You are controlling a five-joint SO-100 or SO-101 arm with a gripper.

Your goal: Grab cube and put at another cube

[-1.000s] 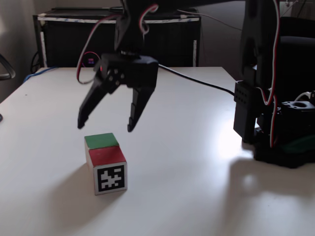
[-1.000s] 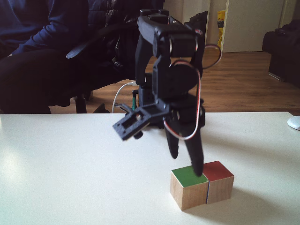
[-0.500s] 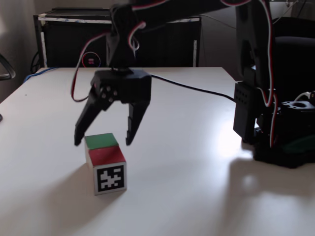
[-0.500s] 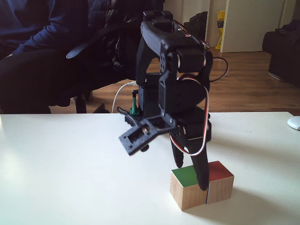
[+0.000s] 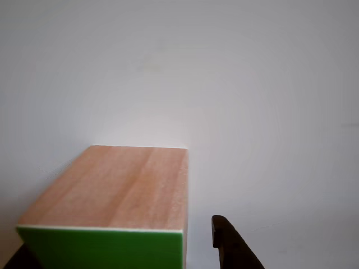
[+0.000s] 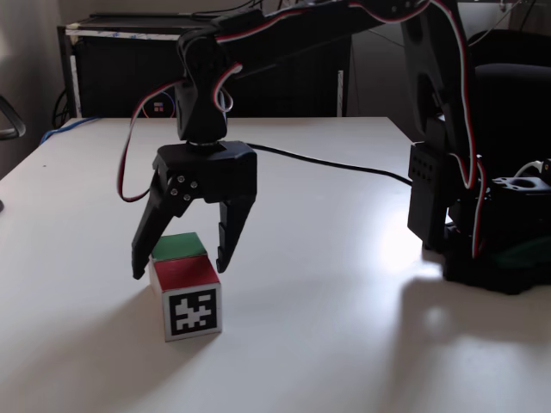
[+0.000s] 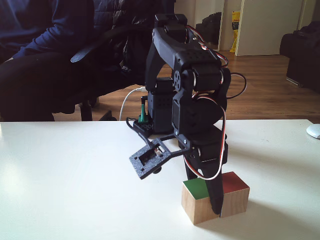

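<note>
Gripper (image 6: 178, 265) straddles the cube (image 6: 178, 246), fingers spread wide; it touches another cube (image 6: 191, 299), so closing could drag both together.

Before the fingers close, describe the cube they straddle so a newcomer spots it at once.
On the white table, look under the black arm's open gripper. Two cubes sit touching there; the cube meant is the one with a green top and pale wood sides, while another cube is red on top and carries a black-and-white marker.
</note>
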